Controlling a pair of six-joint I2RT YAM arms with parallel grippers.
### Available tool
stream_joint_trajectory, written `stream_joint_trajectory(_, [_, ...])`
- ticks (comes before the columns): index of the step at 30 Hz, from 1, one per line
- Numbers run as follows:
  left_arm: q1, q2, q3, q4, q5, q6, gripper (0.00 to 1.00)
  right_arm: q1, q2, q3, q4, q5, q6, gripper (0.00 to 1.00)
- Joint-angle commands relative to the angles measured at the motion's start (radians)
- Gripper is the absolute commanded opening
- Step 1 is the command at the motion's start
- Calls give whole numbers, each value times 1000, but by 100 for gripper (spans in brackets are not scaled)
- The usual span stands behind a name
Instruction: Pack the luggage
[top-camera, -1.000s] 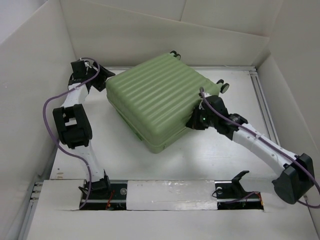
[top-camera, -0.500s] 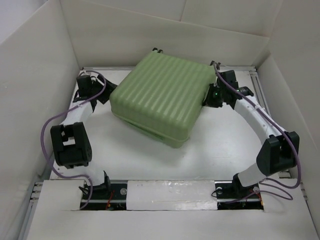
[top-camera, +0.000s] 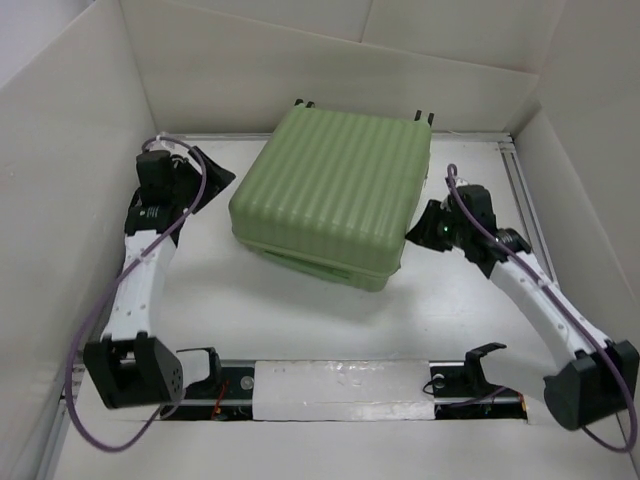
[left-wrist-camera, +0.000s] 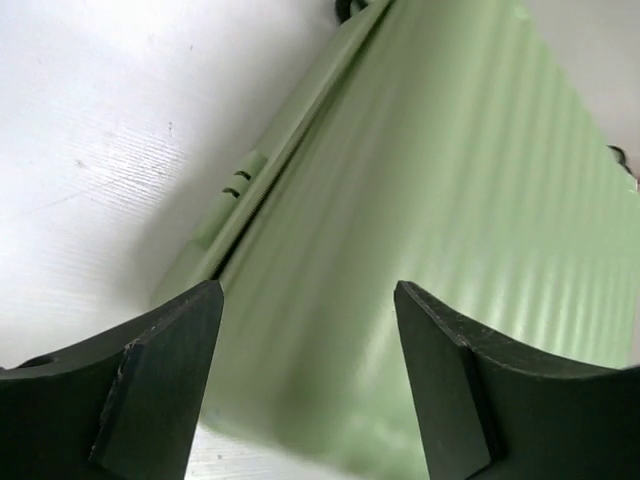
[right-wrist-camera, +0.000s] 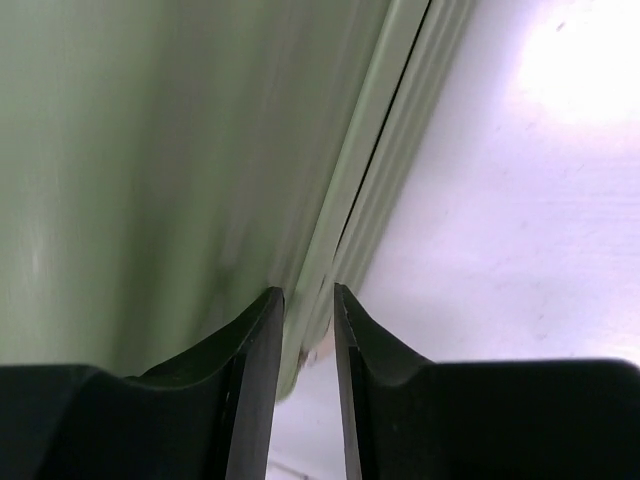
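there, toward the far edge of the table (top-camera: 300, 310), about midway between its left and right edges: the luggage (top-camera: 330, 195), lid down, ribbed green shell facing up, small wheels pointing at the far edge. just beside its left side, near the far left corner: left gripper (left-wrist-camera: 305, 300), fingers wide apart, holding nothing. right up against its near right corner: right gripper (right-wrist-camera: 308, 292), fingers almost together, only a thin slit between, tips by the seam; cannot tell if pinching anything.

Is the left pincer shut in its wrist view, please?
No, the left pincer is open: its fingers stand wide apart, with the green suitcase showing between them.
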Motion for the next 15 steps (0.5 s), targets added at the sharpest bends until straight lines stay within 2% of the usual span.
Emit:
stream_joint_trajectory(1, [-8,-114,-36,-126,-92,61,65,21,-120,-112,114,-39,75,33])
stream_joint_trajectory(5, [-19,-206,-143,-228,-162,90,51,70,-192,-221,144,-110,85,35])
stream_joint_trajectory(6, [-19,-221,-169,-253,-172,91,38,86,-203,-253,156,-110,85,36])
stream_joint_trajectory(9, [-19,-261,-261,-273,-135,103,23,118,-226,-304,214,-121,73,37])
stream_joint_trajectory(11, [-46,-276,-341,-241,-62,103,21,127,-235,-349,267,-111,61,37])
stream_joint_trajectory(13, [-47,-298,-440,-159,155,103,21,115,-235,-369,304,-111,32,37])
stream_joint_trajectory(14, [-47,-307,-470,-126,156,103,23,115,-235,-369,314,-134,32,37])
stream_joint_trajectory(15, [-47,-307,-493,-100,240,103,23,104,-235,-381,327,-151,6,37])
